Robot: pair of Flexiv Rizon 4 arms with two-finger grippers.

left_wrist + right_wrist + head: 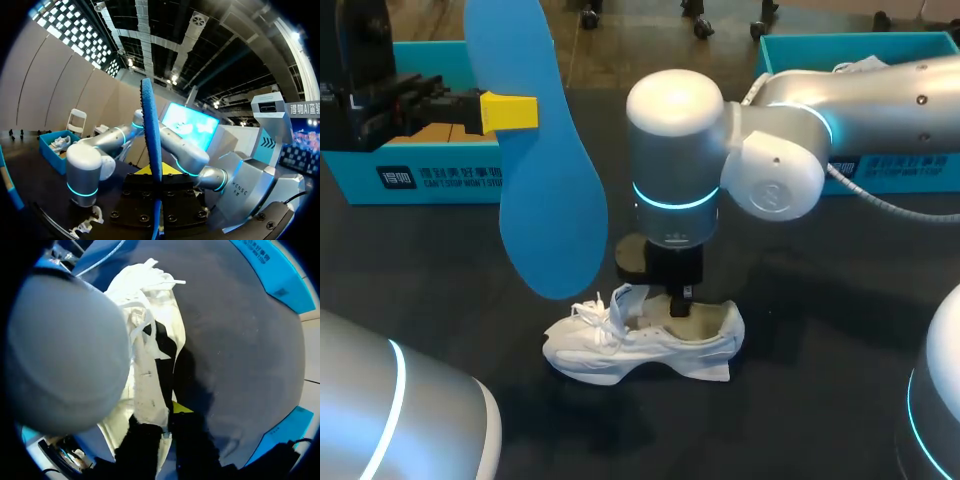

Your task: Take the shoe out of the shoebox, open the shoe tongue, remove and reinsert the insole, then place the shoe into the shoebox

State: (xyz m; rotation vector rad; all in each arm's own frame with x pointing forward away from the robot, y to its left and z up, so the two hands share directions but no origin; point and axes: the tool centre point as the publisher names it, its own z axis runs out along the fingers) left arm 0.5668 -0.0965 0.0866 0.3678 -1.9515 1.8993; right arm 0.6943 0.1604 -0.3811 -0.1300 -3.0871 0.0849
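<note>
A white shoe (640,345) lies on its sole on the black table (820,300), toe and laces toward the left. My right gripper (680,302) comes straight down into its opening. In the right wrist view that gripper (167,415) is closing on the shoe (150,340), with its side wall between the fingers. The blue insole (548,170) hangs high above the table, left of the shoe. My left gripper (510,112) is shut on its upper part. The left wrist view shows the insole (151,130) edge-on, clamped in the left gripper (156,172), with the shoe's laces (87,223) far below.
An open blue shoebox (420,175) stands at the back left behind the left gripper. A second blue box (895,170) stands at the back right, under the right arm (790,130).
</note>
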